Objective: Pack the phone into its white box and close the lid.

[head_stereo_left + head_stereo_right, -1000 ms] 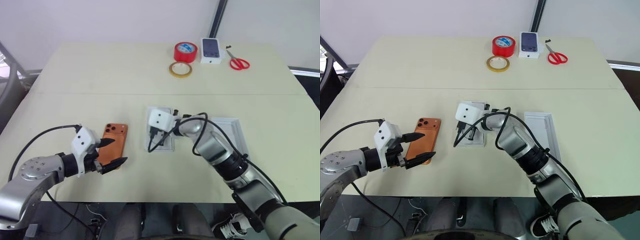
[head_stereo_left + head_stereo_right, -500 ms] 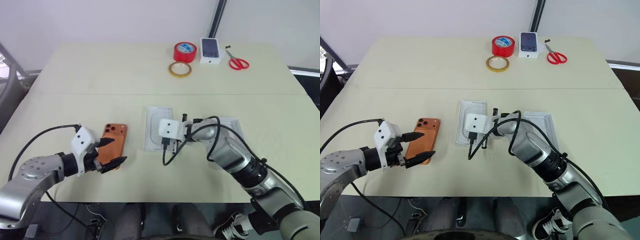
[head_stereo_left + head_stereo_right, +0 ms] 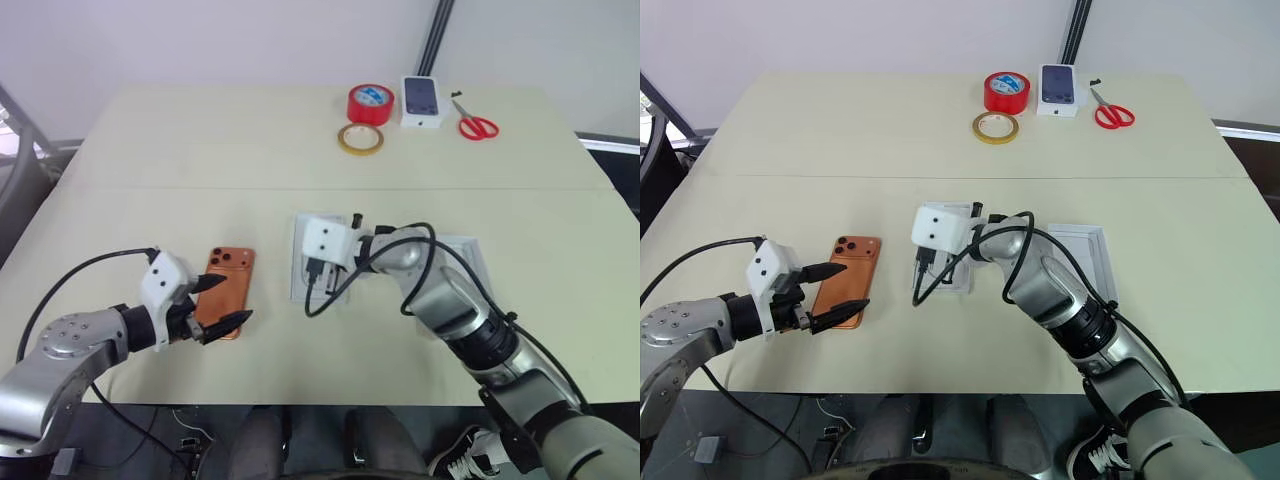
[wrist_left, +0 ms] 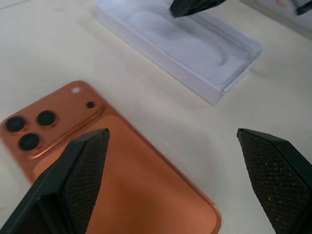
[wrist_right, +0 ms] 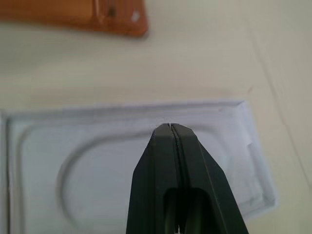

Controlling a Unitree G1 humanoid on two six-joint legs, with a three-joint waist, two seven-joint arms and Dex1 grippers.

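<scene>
Phone [image 3: 228, 288] flat on table [image 3: 200, 150], lens end away from robot, w/ left gripper [image 3: 219, 304] spread wide over its near end, not touching. Right gripper [image 5: 171, 134] pressed together, empty, above white insert [image 4: 195, 46] w/ oval recess. White box [image 3: 1087, 257] just beside right forearm, well apart from phone.

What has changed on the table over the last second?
The right gripper, jaws shut and empty, swung out toward the white box and came back over the flat white insert. The left gripper stayed with jaws open around the phone, which has not moved; neither has the insert.
</scene>
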